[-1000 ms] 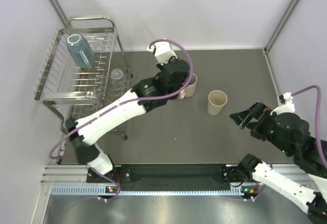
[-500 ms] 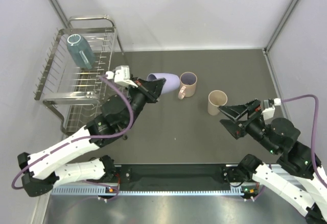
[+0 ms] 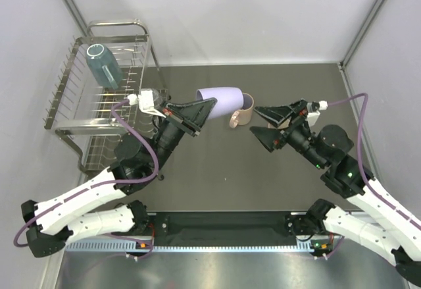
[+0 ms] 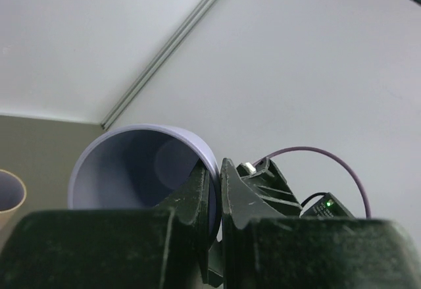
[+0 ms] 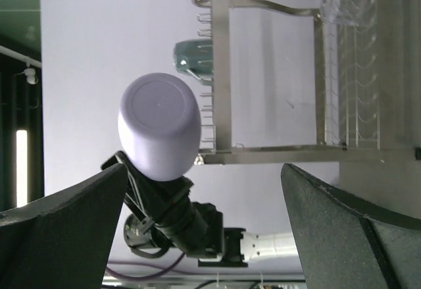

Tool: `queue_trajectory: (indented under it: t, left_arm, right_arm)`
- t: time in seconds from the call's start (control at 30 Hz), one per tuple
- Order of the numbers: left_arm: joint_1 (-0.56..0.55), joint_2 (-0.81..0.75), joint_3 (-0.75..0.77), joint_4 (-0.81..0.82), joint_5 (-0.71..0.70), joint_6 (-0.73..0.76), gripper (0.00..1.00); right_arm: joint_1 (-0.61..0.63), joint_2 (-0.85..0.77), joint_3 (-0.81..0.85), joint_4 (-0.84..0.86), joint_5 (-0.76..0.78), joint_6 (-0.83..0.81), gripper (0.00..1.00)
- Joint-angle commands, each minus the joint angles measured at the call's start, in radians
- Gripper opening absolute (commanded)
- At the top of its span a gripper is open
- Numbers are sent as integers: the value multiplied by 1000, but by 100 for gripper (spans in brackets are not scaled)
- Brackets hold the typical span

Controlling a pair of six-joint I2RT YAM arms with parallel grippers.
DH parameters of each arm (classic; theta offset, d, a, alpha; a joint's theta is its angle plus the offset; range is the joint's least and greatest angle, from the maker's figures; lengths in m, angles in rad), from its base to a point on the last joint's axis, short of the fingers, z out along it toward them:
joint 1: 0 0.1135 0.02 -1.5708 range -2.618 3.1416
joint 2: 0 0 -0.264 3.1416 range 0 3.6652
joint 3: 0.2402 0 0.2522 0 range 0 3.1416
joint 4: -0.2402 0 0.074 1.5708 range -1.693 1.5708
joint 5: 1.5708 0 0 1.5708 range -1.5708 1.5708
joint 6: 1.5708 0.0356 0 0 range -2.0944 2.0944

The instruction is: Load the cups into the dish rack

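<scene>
The left end effector (image 3: 211,103) is closed narrow on the wall of the lavender tumbler (image 3: 223,95), one finger (image 4: 191,193) inside the rim and the other outside, as the left wrist view shows. The tumbler lies on its side, raised off the table (image 3: 223,170), its mouth toward the end effector and its base pointing away from it.

The pink handled mug (image 3: 245,112) stands on the table just beyond and below the tumbler's base, between the two end effectors. The right end effector (image 3: 256,122) faces the left one with its fingers spread wide and holds nothing. In its wrist view the tumbler's flat base (image 5: 158,121) sits straight ahead between the fingers.

The dish rack (image 3: 69,88) stands behind the left end effector, beside its wrist. In it are the teal-blue cup (image 3: 103,65) and, in the right wrist view, the clear glass (image 5: 346,2).
</scene>
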Motion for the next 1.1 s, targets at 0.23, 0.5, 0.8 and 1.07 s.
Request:
queue_trajectory:
  t: [0.23,0.5,0.8,1.07]
  left_arm:
    - [-3,144,88,263,-25,-9,0]
    - [-3,190,148,278,-15,129,0]
    - [-3,167,151,303,4,213,0]
    - [-3,170,163,289,26,240,0]
  right_arm:
    - [130,122,159,329,302,-151,100]
    - [240,223,248,275,437,-157,100]
    - [273,260,264,281,523,-84,100]
    - [285,363,345,304,571,9,100]
